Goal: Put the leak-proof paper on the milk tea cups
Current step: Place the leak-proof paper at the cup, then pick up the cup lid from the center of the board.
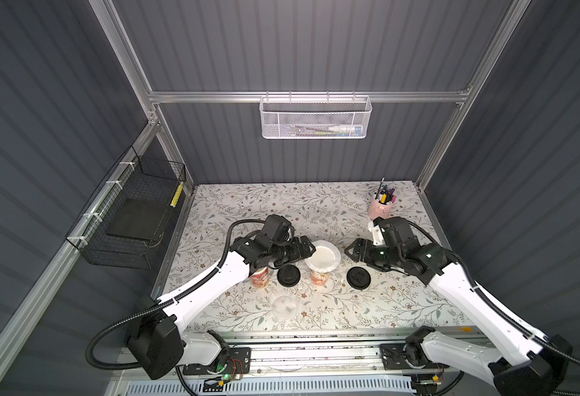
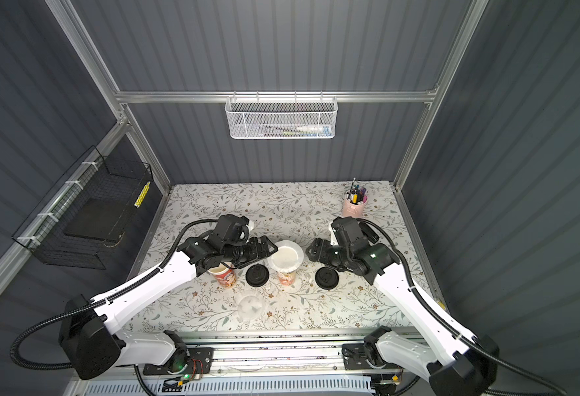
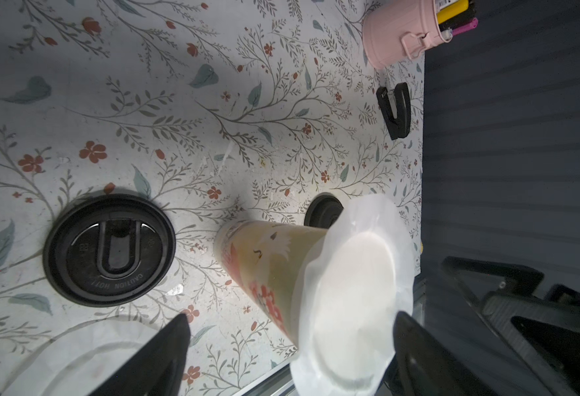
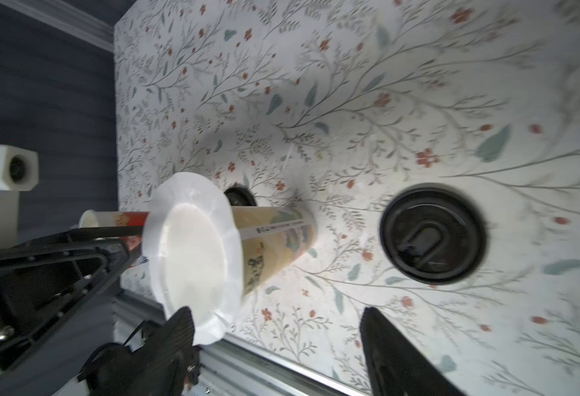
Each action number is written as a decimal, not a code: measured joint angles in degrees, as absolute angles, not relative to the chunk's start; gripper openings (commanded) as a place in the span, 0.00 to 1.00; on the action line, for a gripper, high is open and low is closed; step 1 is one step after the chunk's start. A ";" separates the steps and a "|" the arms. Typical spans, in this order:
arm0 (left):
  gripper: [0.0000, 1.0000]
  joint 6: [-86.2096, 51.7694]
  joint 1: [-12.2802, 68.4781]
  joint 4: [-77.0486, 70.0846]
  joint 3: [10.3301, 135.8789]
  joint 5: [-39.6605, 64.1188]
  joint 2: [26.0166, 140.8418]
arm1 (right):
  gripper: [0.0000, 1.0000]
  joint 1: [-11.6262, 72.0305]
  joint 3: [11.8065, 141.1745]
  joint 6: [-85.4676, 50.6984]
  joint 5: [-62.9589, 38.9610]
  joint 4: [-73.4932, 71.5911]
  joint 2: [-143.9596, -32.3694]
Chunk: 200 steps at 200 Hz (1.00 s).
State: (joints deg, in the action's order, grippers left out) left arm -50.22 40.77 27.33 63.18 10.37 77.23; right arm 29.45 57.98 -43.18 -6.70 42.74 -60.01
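Paper: the capping sheet covers the middle cup; the loose sheet lies on the table, robot-side of both grippers.
Open cup: upright under the left arm, behind the loose sheet.
Left gripper: nearer; jaws spread, empty, held at a slant.
Right gripper: jaws spread, seemingly empty.

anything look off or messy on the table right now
Nothing spilled or tipped. The leak-proof paper on the middle cup has a wavy, crinkled edge rather than lying smooth. The second sheet lies on the table, and the cup under the left arm is uncovered.
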 measured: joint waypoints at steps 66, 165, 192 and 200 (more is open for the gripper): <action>0.94 -50.22 40.53 29.95 67.92 4.23 76.47 | 0.92 29.41 52.38 -45.54 4.75 49.54 -70.94; 0.93 -50.92 40.12 31.48 68.07 2.24 74.08 | 0.90 27.75 58.33 -64.40 4.69 48.05 -84.84; 0.93 -51.48 40.12 31.44 67.79 2.07 73.52 | 0.90 27.00 58.85 -65.21 4.64 47.33 -86.74; 0.93 -51.53 40.12 31.44 67.79 2.07 73.49 | 0.90 26.89 58.83 -65.39 4.49 47.16 -87.35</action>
State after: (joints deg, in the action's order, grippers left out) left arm -51.53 40.12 31.44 67.79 2.07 73.49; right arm 26.89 58.83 -65.39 4.49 47.16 -87.35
